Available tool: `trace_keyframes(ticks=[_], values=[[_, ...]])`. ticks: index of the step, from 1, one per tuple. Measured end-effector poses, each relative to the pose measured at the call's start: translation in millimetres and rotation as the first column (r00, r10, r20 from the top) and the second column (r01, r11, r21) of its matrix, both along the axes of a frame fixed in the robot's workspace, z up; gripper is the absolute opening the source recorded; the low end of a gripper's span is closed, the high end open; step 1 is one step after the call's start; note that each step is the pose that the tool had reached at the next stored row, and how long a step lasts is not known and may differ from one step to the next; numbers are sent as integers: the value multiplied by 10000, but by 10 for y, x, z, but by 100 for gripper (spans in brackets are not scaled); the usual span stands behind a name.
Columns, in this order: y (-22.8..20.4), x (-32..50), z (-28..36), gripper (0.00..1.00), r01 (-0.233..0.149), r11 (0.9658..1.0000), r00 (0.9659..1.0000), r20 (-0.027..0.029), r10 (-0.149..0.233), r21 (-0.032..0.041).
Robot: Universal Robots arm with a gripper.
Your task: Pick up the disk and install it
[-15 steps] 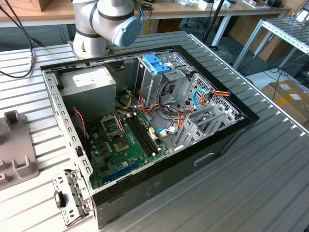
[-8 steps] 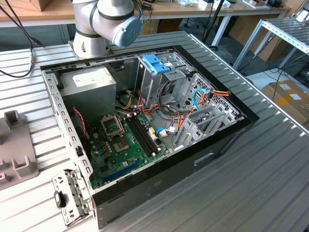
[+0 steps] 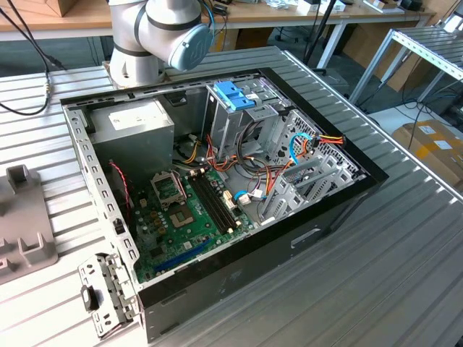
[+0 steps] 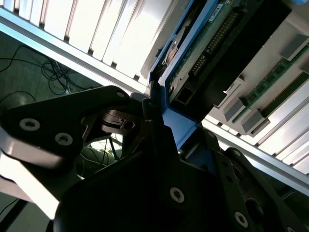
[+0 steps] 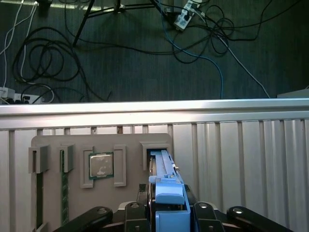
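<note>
While the jaws look clenched on the flat grey-silver hard disk in its bright blue plastic carrier frame (image 5: 168, 198), it stands on edge with its far end at a slot of the grey moulded parts holder (image 5: 133, 164). I judge this the pick-up step, install not begun. Clearing the slot calls for a straight pull, no twist. Exterior view, left to right: grey block (image 3: 22, 224), open black computer case (image 3: 239, 267) on the ribbed aluminium bench (image 3: 405, 238), metal rack (image 3: 434, 50). Dark floor, loose cables (image 5: 120, 48).
</note>
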State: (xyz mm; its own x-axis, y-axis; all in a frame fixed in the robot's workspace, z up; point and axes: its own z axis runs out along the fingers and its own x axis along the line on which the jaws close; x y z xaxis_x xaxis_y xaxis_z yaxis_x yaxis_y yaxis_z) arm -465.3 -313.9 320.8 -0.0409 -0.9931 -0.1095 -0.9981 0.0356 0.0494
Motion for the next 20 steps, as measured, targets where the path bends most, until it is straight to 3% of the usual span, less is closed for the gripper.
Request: trace_keyframes(ticks=[20], values=[[0,0,120,37,0,9998,10000,0,0,194]])
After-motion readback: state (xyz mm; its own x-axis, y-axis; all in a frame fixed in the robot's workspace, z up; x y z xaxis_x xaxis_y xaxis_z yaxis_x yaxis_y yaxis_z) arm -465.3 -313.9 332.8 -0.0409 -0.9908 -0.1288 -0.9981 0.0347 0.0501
